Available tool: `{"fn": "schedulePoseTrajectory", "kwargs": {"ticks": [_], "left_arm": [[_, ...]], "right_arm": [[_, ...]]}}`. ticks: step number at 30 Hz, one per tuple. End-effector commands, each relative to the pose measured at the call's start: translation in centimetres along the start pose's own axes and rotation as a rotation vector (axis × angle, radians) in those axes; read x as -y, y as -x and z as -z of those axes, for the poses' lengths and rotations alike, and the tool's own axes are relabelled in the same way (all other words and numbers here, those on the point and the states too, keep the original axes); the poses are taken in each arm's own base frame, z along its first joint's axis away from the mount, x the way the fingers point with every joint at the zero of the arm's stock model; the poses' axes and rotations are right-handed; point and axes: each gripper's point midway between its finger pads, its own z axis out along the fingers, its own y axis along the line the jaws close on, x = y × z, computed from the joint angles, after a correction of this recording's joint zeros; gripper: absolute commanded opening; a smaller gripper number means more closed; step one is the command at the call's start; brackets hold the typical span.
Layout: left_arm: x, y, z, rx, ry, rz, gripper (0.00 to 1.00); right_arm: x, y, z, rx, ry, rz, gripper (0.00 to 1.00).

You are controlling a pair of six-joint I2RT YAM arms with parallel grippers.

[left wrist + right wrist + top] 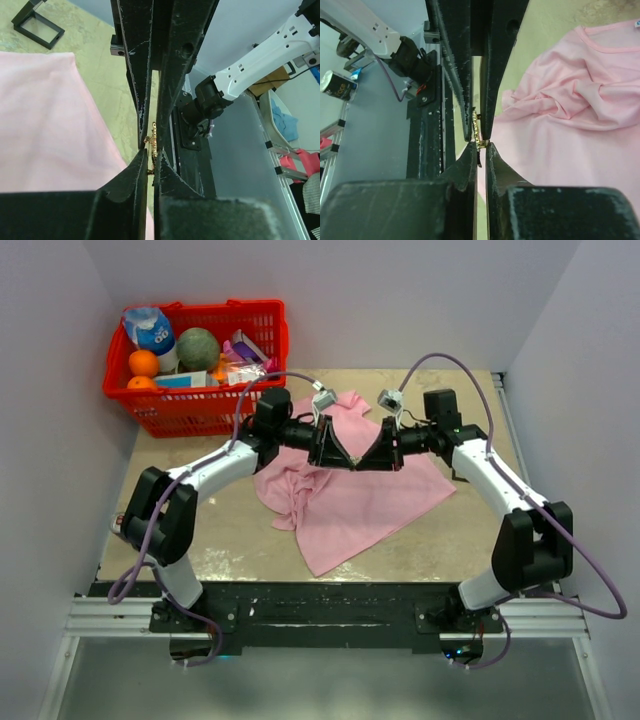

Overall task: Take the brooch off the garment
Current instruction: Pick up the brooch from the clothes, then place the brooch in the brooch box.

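My left gripper (150,161) and right gripper (481,148) meet tip to tip, both pinched narrow on the brooch (153,141), likely to pass it from left to right; the garment (580,125) lies on the table below.

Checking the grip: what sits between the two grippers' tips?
The gold brooch, pinched where the left gripper and right gripper meet; both wrist views show it.

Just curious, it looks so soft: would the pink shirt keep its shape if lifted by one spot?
Probably not: the pink shirt lies rumpled in soft folds, so it would likely droop. Pushed, it would probably bunch up further.
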Motion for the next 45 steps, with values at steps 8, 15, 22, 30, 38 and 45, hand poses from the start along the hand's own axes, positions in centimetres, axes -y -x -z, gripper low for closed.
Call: {"fn": "schedulePoseTrajectory", "kwargs": {"ticks": [8,15,22,30,38,45], "left_arm": [[-2.1,2.2,1.6,0.033,0.122,-0.045,0.55],[-2.7,3.0,1.2,0.043,0.101,-0.035,0.56],[-3.2,4.4,0.7,0.064,0.085,-0.036,0.56],[-3.3,3.7,0.7,0.059,0.086,-0.024,0.56],[-2.9,2.9,1.0,0.056,0.089,-0.026,0.56],[-3.3,1.8,1.2,0.037,0.107,0.003,0.57]], "right_arm": [[2.4,-0.3,7.5,0.156,-0.206,-0.202,0.0],[5.1,-6.1,17.1,0.368,-0.487,-0.507,0.0],[7.4,-10.2,24.5,0.545,-0.746,-0.71,0.0],[11.7,-14.1,27.5,0.502,-0.916,-0.847,0.0],[15.6,-15.8,29.1,0.533,-0.934,-0.918,0.0],[18.4,-17.2,30.6,0.537,-0.98,-0.954,0.0]]}}
